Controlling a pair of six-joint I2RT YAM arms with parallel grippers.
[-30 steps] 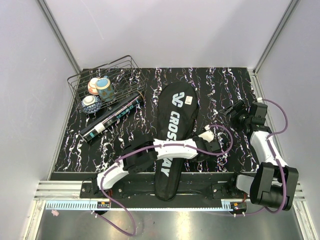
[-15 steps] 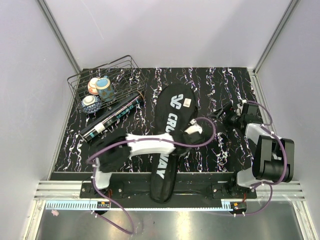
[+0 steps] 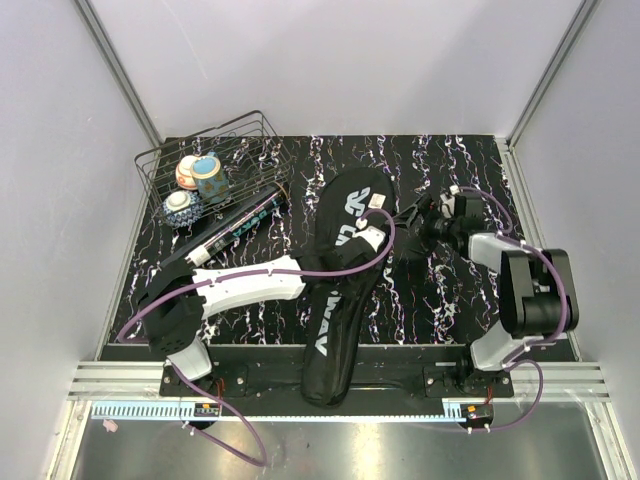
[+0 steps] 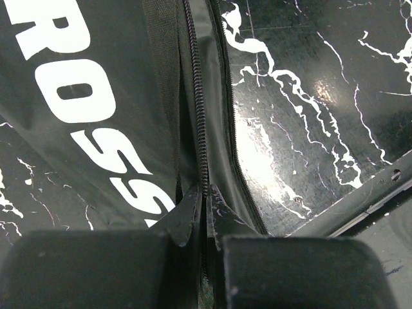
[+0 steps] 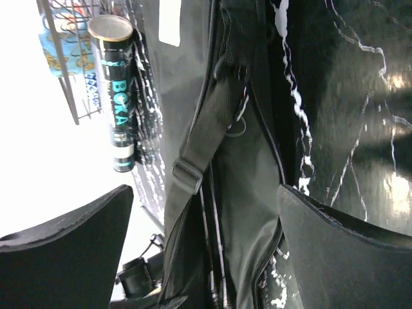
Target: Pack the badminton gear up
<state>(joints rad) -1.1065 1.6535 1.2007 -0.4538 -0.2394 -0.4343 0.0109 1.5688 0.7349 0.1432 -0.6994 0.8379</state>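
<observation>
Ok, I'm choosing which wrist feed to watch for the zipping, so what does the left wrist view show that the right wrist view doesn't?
Only the left wrist view: the left fingers shut on the bag at its zipper edge, and the white lettering. Only the right wrist view: the right fingers wide open, the black tube, the wire basket, the bag's strap. Both: the bag, its zipper, the marbled table.

The left gripper (image 4: 205,215) pinches the zipper (image 4: 196,96) of the bag (image 4: 77,116) on the table (image 4: 309,116).
</observation>
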